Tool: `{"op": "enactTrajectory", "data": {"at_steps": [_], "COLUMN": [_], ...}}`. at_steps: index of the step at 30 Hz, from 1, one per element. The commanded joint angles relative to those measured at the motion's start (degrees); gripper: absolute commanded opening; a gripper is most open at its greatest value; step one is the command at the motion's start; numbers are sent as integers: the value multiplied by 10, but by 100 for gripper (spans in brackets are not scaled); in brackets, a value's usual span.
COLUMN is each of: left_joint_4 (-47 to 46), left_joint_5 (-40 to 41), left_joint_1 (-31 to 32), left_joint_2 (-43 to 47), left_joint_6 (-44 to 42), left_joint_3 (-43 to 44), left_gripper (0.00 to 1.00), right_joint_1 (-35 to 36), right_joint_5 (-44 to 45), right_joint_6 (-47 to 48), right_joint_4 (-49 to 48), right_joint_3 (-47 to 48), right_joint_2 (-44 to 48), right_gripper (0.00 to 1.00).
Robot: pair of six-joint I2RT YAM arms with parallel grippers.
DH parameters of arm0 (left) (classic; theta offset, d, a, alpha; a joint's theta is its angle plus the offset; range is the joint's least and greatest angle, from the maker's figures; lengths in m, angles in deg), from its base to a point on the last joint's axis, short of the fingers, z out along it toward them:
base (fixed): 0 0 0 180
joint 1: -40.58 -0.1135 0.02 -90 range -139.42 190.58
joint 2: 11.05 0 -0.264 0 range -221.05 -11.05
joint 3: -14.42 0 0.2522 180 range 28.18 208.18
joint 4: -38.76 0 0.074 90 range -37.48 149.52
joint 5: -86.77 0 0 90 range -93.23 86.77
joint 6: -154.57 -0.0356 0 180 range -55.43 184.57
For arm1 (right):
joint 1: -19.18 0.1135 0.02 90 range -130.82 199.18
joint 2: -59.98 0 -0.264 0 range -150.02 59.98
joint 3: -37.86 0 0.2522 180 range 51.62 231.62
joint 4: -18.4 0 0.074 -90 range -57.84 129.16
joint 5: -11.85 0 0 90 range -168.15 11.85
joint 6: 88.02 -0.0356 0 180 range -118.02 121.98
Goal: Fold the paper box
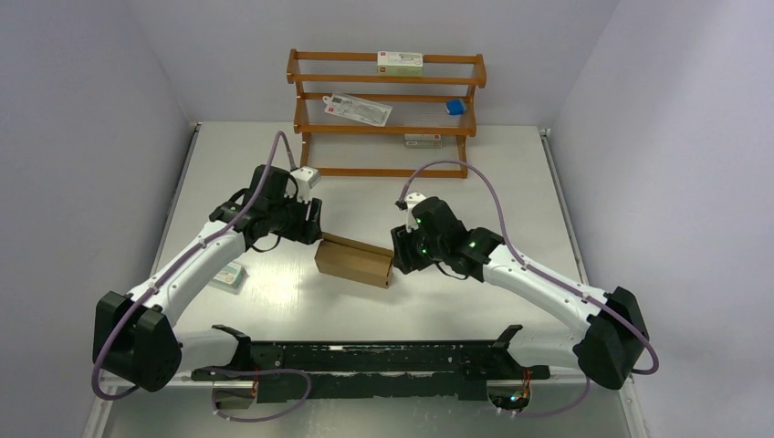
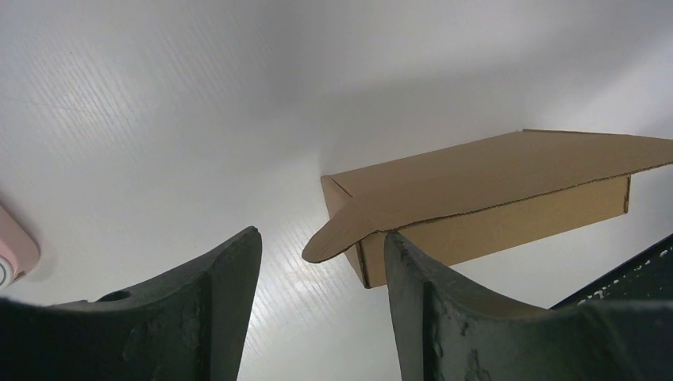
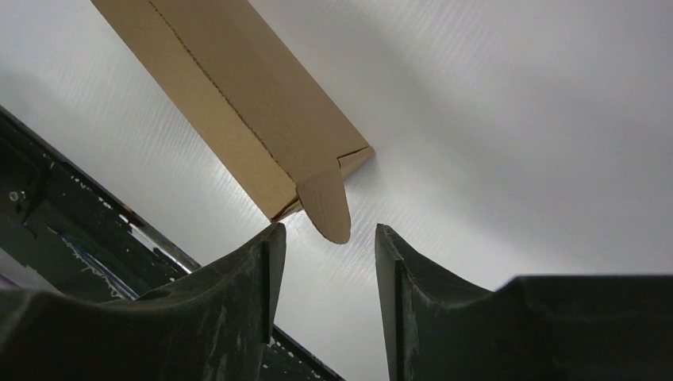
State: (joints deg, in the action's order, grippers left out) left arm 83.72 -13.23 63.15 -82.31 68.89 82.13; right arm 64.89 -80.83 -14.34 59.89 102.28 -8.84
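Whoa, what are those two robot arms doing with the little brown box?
They are folding a paper box out of brown cardboard. It sits in the middle of the table, already box-shaped, with one arm at each end. The left gripper and the right gripper are both open and hold nothing. The left tab and the right tab stick out loose, so tucking them in looks like what is left.

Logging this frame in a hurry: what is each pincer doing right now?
Left pincer: open, holding nothing, facing one end tab of the paper box.
Right pincer: open, holding nothing, facing a tab of the box too.
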Motion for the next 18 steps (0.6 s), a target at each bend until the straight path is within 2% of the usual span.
{"op": "enactTrajectory", "data": {"at_steps": [1, 12, 18], "left_joint_4": [-14, -10, -16], "left_joint_5": [-25, -45, -78], "left_joint_1": [-5, -7, -7], "left_joint_2": [-2, -25, -28], "left_joint_6": [-19, -32, -31], "left_joint_3": [6, 7, 5], "left_gripper": [63, 60, 50], "right_joint_1": [8, 16, 20], "right_joint_5": [15, 19, 20], "right_joint_6": [-2, -5, -6], "right_joint_4": [-16, -13, -12], "right_joint_3": [4, 10, 12], "right_joint_2": [-14, -21, -23], "right_gripper": [48, 26, 21]}}
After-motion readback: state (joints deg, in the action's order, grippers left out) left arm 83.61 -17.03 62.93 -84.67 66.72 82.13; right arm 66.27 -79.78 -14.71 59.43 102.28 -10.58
